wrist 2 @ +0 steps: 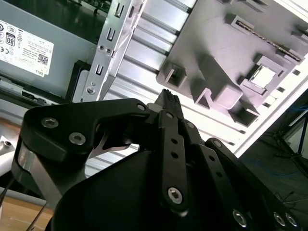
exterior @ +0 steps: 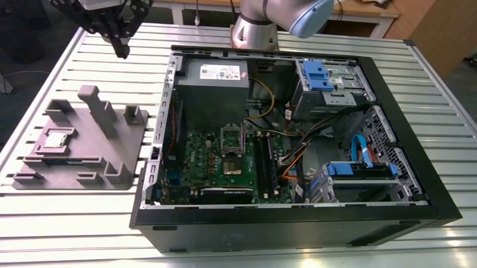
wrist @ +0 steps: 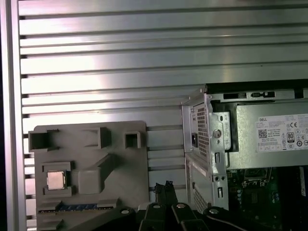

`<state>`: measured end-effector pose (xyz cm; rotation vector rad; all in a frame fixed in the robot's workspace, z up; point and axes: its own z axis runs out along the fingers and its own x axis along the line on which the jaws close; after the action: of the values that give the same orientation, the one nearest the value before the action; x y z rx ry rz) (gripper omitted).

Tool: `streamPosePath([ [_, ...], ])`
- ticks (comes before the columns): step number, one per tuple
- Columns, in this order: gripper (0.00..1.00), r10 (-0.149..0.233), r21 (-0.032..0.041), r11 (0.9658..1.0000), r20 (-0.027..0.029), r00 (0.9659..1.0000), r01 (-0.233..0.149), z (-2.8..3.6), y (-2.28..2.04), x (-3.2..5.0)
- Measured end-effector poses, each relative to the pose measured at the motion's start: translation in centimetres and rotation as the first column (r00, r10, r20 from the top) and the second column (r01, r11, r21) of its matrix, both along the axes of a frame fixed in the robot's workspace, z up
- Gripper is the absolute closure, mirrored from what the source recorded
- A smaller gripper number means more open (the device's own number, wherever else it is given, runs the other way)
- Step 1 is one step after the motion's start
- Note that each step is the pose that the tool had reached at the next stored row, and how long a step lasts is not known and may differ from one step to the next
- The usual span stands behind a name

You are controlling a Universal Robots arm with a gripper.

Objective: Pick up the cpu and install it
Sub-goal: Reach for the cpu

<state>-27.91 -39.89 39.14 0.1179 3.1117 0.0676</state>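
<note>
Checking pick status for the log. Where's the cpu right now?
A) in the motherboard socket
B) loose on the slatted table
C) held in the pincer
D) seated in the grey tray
D: the cpu lies in a recess of the grey tray, apart from the pincer.

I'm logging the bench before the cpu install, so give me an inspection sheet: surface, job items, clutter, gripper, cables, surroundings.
Surface: slatted metal table carrying grey tray and open computer case.
Job's things: cpu seated in the tray, untouched; socket frame on the motherboard inside the case.
Clutter: memory stick in a tray slot near the cpu.
Gripper: gripper shut, empty, raised clear of the tray.
Cables: yellow wires and blue cable inside the case.
Surroundings: arm base at the table's far edge; wooden furniture behind.
</note>
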Motion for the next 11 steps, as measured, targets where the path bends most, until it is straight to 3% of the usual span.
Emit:
streamPosePath([
  [11,0.9,0.0,0.0,1.0,0.0,1.0,0.0,-0.13,0.0,-1.84],
])
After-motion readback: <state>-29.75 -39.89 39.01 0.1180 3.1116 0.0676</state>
